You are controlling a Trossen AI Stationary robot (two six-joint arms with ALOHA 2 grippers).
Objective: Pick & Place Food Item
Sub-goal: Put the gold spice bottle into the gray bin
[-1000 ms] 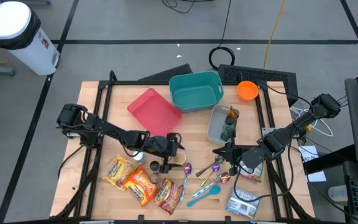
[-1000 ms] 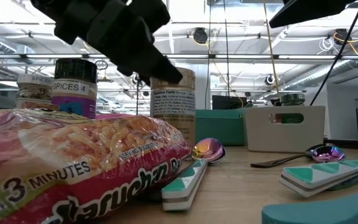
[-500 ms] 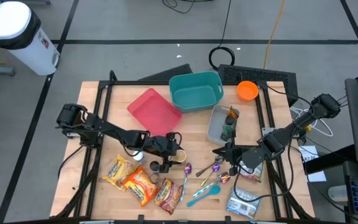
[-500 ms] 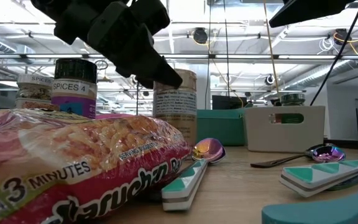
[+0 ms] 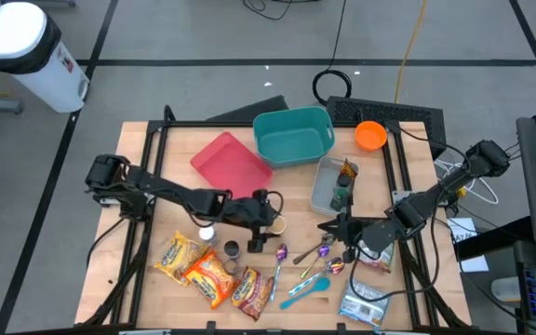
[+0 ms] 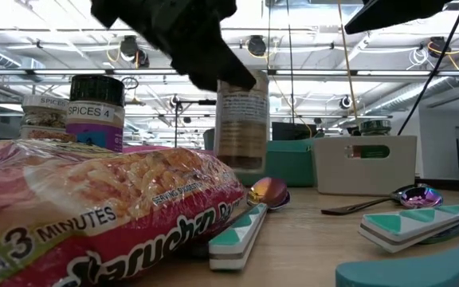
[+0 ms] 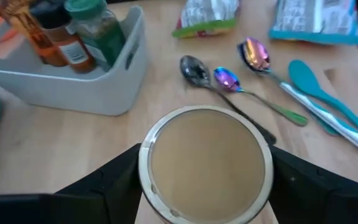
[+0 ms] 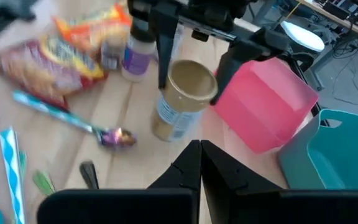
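Observation:
My left gripper (image 5: pixel 264 221) is shut on a jar (image 6: pixel 241 119) with a tan lid and a white label, over the middle of the table. The jar also shows in the right wrist view (image 8: pixel 180 102), tilted a little. My right gripper (image 5: pixel 327 226) waits shut and empty to the jar's right, above the spoons (image 5: pixel 316 259). Several ramen packs (image 5: pixel 207 270) lie flat near the front edge. Two spice bottles (image 5: pixel 232 248) stand just in front of my left gripper. My left gripper pinches the jar between its two fingers (image 7: pixel 114 180), one on each side of the top, at the lid's rim (image 7: pixel 146 163). The fingers come at a slant from the upper left. The jar hangs below them, lifted clear of the table and leaning slightly.
A pink tray (image 5: pixel 231 163) and a teal bin (image 5: pixel 292 137) stand at the back. A grey bin (image 5: pixel 327 186) with bottles stands right of centre, with an orange bowl (image 5: pixel 370 136) behind it. Snack bags (image 5: pixel 366 302) lie at the front right.
My left gripper has gone up and toward the table's right edge with the jar. The jar stood on the table behind the ramen packs; it is now lifted clear and tipped a little.

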